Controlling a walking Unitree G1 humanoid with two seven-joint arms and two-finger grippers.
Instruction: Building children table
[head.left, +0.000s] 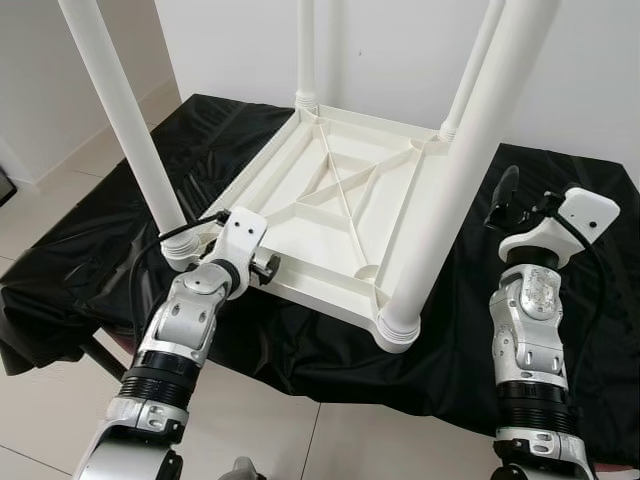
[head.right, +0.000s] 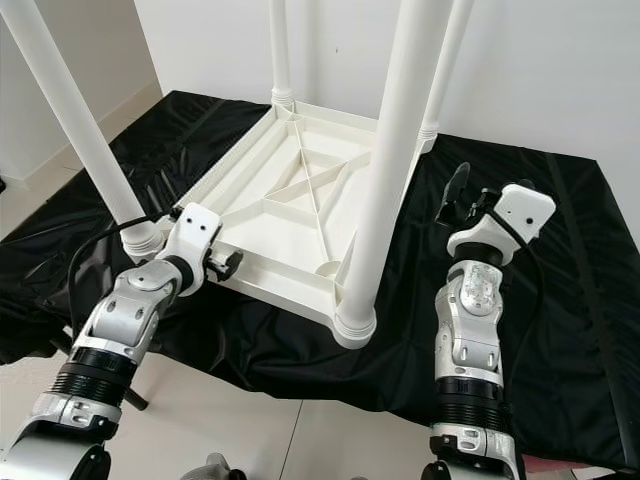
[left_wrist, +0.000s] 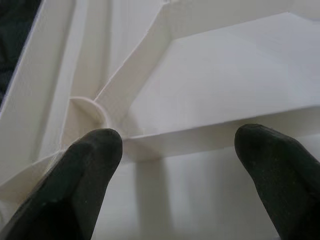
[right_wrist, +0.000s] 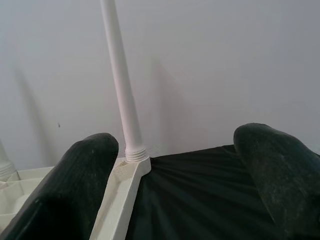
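the white moulded plastic tabletop (head.left: 345, 215) lies upside down on the black plastic sheet (head.left: 560, 300), its ribbed underside up, and all four white round plastic legs (head.left: 470, 165) stand in their corner sockets. judged from this, the build looks close to finished: the legs are in, and what seems left is checking that each is seated tight and turning the table onto its feet. whether the threads are fully home cannot be read from here; the near-right collar is not the only joint seen clearly, and those in clear view look seated.

the left gripper (left_wrist: 172, 165) is at the near edge of the tabletop, just beside the near-left leg socket. its two black fingers (left_wrist: 85, 175) are spread apart with a rib of the underside ahead of them, and they appear to hold nothing, though contact with the rim beneath them is hard to judge.

the right gripper (right_wrist: 182, 165) is raised off to the right of the tabletop, well apart from it, fingers parted and empty. ahead of it stands the far-right leg in its threaded socket, with the black sheet below and the plain white wall (right_wrist: 225, 65) behind.
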